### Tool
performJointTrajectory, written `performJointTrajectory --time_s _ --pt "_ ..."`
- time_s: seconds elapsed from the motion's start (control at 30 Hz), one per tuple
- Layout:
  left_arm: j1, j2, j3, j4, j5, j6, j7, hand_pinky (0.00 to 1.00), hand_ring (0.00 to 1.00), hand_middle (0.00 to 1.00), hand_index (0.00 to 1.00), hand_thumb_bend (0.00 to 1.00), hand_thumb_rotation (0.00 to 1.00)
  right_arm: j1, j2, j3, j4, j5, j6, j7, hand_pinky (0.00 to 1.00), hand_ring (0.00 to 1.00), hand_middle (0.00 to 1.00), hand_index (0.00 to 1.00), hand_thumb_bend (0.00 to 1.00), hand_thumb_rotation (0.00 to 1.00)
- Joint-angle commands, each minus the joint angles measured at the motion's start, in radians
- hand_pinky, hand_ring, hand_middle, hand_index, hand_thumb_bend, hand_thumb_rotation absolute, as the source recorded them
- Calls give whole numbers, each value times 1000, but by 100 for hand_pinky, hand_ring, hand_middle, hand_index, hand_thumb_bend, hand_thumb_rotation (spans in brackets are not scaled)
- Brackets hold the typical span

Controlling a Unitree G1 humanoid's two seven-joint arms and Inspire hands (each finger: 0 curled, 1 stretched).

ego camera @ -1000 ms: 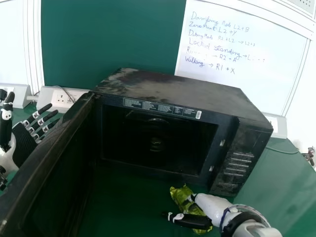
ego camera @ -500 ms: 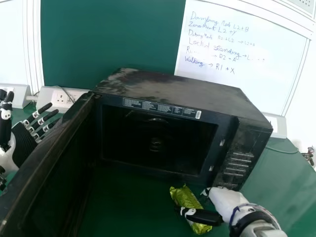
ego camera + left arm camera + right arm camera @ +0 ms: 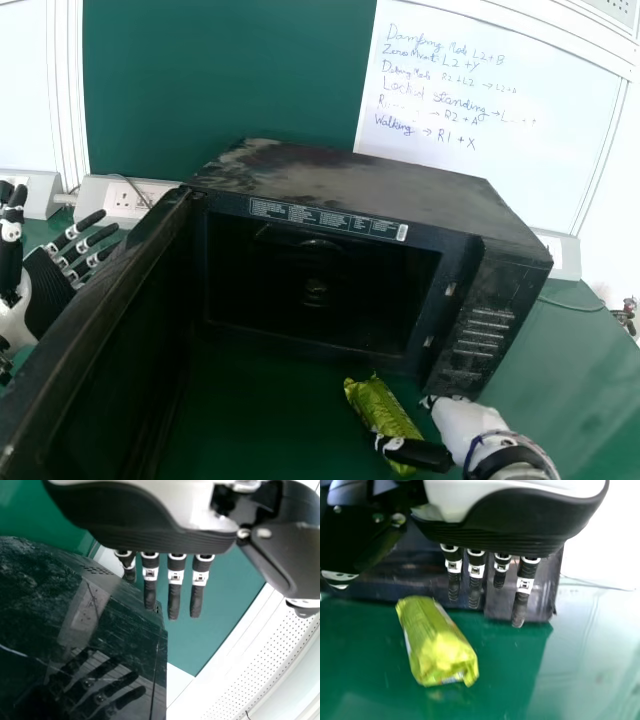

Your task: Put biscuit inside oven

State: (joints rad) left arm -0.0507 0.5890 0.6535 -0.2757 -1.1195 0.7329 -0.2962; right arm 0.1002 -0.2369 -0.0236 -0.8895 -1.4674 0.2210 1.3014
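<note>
Biscuit packet [image 3: 437, 642]: it lies on the green table [image 3: 270, 430], on the thumb side of my right fingers [image 3: 521, 600]. My right hand [image 3: 466, 425] is open, its fingers straight and wrapped round nothing. In the right wrist view the packet shows end to end, with a strip of table between it and those fingers; in the head view my right thumb [image 3: 422, 453] crosses its near end. Whether the thumb touches it, I can't tell.

Beyond my right fingertips stands the oven [image 3: 350, 180], its lower front edge near the packet's far end. The open mouth [image 3: 320, 285] is to the left of those fingers, past the packet. The door [image 3: 120, 375] stands swung out between my two hands, and my left hand [image 3: 45, 290] is open on its outer side, fingers straight; the left wrist view shows them mirrored in the glossy door.

The head view's left edge cuts off part of that hand. The oven's inside is dark and hard to make out, and my right palm mostly hides its fingers there.
</note>
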Motion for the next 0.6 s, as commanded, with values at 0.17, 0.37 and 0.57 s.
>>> performJointTrajectory --time_s 0.17,0.37,0.57 --pt "3 4 6 -9 -14 2 -3 88 85 81 78 28 16 40 47 29 11 -71 -42 -59 76 87 94 98 100 45" --pt "6 1 8 -16 -20 2 2 88 85 80 79 25 15 71 90 53 15 -136 -74 -112 90 97 100 100 100 48" --pt "6 -1 10 -20 -32 7 13 84 82 78 76 23 15 92 136 79 35 -196 -90 -142 93 99 100 100 100 47"
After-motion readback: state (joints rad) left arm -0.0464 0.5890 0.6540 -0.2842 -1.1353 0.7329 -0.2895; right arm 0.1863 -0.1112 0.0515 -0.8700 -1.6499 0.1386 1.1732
